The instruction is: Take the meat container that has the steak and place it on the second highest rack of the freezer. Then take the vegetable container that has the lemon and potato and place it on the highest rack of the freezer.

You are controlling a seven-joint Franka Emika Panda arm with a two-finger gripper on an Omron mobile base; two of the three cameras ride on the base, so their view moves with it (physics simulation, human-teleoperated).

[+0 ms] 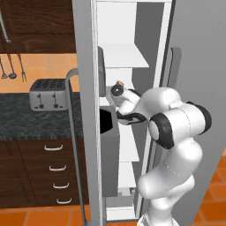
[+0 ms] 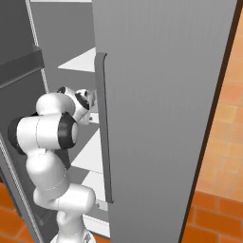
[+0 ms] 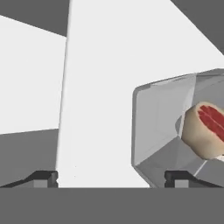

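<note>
The white arm reaches into the tall light-grey freezer (image 1: pixel 194 53), whose white interior is exposed by its open left door. In the hand view the gripper (image 3: pixel 113 177) is released: its 2 small dark fingertips (image 3: pixel 43 178) stand wide apart at the bottom, with nothing between them. The right fingertip sits in front of the lower rim of a clear grey-walled container (image 3: pixel 162 131), and whether it touches it cannot be told. The container rests on a flat white shelf plate (image 3: pixel 100 109), with the reddish-pink steak (image 3: pixel 205 130), its cream-beige fat side facing the camera, lying inside against the container's right part.

In the left base view the arm's wrist sits just below a thin white shelf (image 1: pixel 121 56) in the freezer's shelf stack; the gripper itself is hidden behind the wrist there. To the left of the freezer, a silver toaster (image 1: pixel 47 94) stands on the dark speckled tabletop (image 1: pixel 35 121) above dark wooden drawers (image 1: pixel 39 170).
</note>
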